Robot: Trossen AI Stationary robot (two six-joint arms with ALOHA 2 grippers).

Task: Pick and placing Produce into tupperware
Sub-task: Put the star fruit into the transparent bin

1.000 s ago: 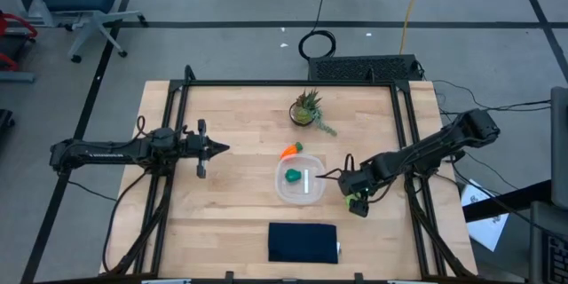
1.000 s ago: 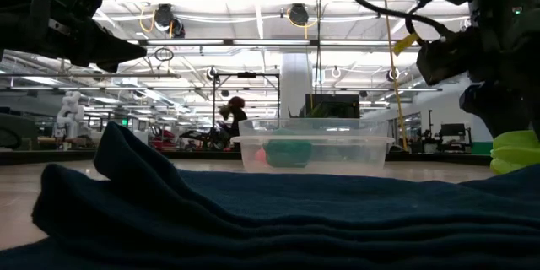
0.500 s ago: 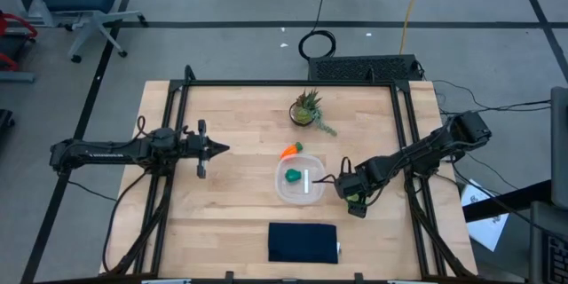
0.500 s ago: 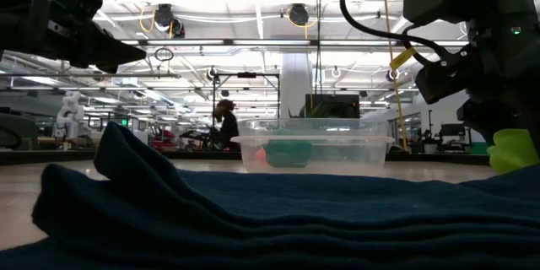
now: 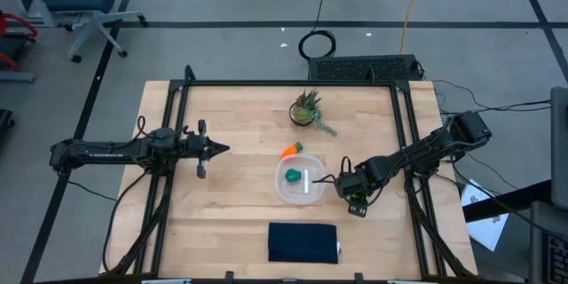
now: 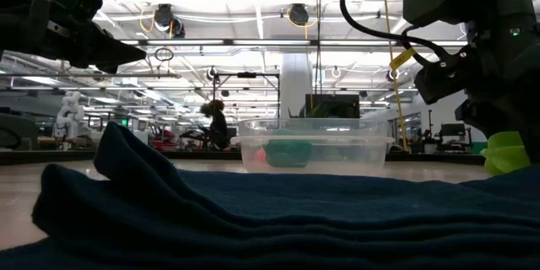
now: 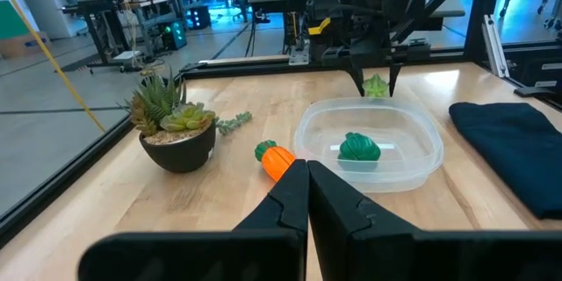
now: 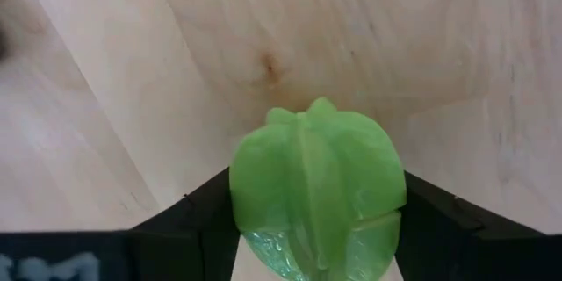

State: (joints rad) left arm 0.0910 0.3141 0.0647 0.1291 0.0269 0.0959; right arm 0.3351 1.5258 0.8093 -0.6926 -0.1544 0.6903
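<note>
The right tool [image 8: 312,237] sits low on the worktop [image 5: 231,124] just beside the tub [image 5: 299,184], its fingers pressing either side of the light green leaf [image 8: 316,189], apparently to lift it in, while the left tool [image 5: 213,149], clenched empty, waits well apart.

From above we lose the leaf piece [image 5: 357,201] mostly under the right gripper [image 5: 355,202]. In the low view the cloth [image 6: 253,219] hides the tub's [image 6: 314,153] base, and the lump [image 6: 288,150] inside blurs behind its wall.
</note>
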